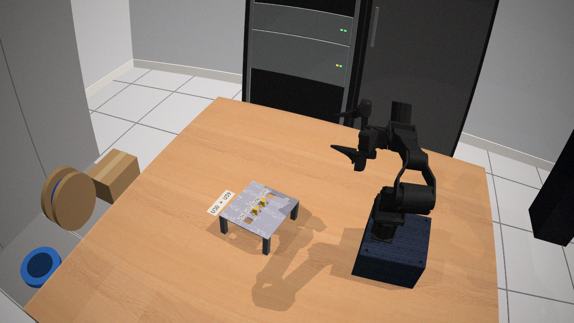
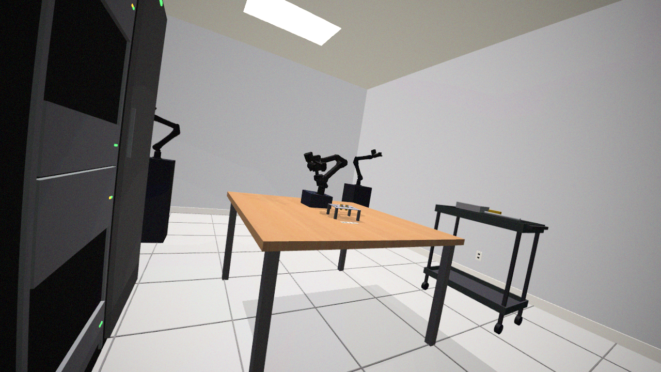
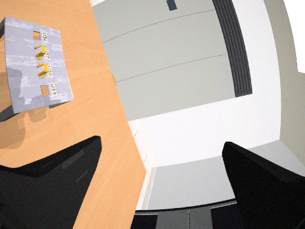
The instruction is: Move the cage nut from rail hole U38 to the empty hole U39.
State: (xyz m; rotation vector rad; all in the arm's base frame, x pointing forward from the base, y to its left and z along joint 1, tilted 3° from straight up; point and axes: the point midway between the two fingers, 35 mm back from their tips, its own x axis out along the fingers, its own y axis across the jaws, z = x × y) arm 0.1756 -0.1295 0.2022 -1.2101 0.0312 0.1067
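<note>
Top view, landmark the rail plate (image 1: 241,204) (image 3: 27,65), on four legs upon the table (image 1: 180,249) (image 2: 323,226) (image 3: 95,105). Left to right:

Item: other nut (image 1: 255,211) (image 3: 40,51), at U37.

Item: cage nut (image 1: 263,202) (image 3: 42,70), seated at U38 on the plate, beside it. Probably light, springy in its wings, slick; best gripped squarely by its upright yellow body.

Item: hole U39 (image 1: 271,196) (image 3: 44,90), empty.

Item: pincer (image 1: 332,130) (image 3: 164,146), right of the plate, raised; fingers wide apart, holding and touching nothing.
</note>
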